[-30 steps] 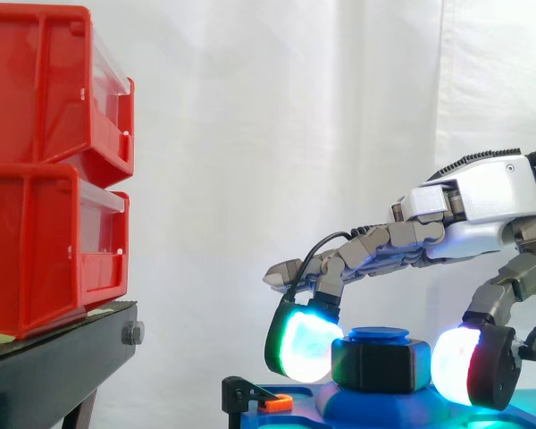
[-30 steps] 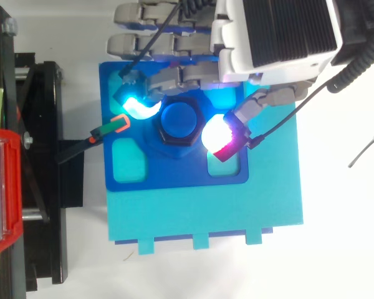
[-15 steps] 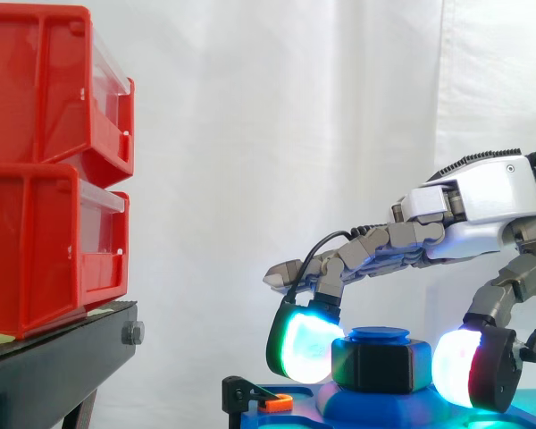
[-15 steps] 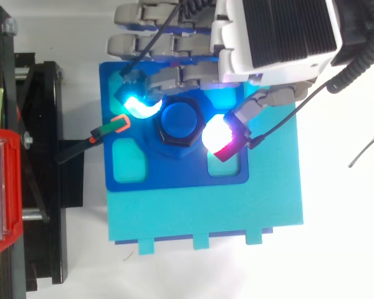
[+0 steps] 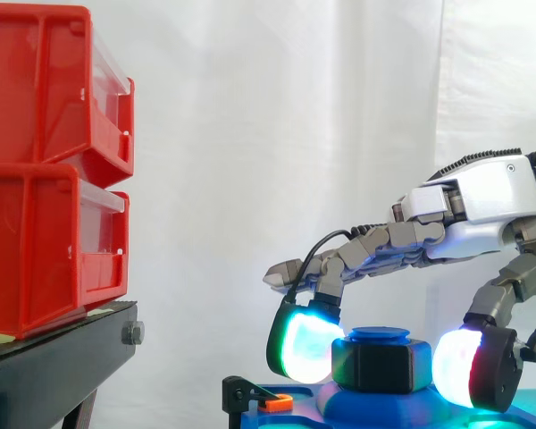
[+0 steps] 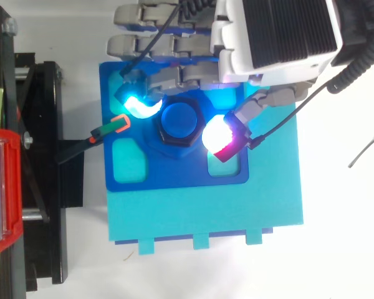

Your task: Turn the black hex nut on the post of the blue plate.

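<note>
The black hex nut [image 5: 380, 365] sits on the blue post [image 5: 379, 334], whose round cap shows just above it, in the middle of the blue plate [image 6: 174, 177]. The plate lies on a larger cyan board [image 6: 206, 218].

The hand [image 5: 482, 201] reaches in from the right above the plate, its fingers curled down around the nut. 2 glowing pads bracket it on opposite sides. A cyan-green fingertip [image 5: 304, 347] rests against the face nearer the bins, and a white-and-red thumb pad [image 5: 460, 366] sits at the opposite face. From above, the nut lies directly between them. The glow washes out the edges, so the thumb pad's contact looks likely rather than certain. The other fingers stretch out level over the plate's far edge, clear of the nut.

A black clip with an orange tip [image 6: 118, 124] sits at the plate's bin-side edge, just beside the cyan-green pad. 2 stacked red bins [image 5: 54, 170] stand on the black stand [image 5: 62, 357], well apart from the hand.
</note>
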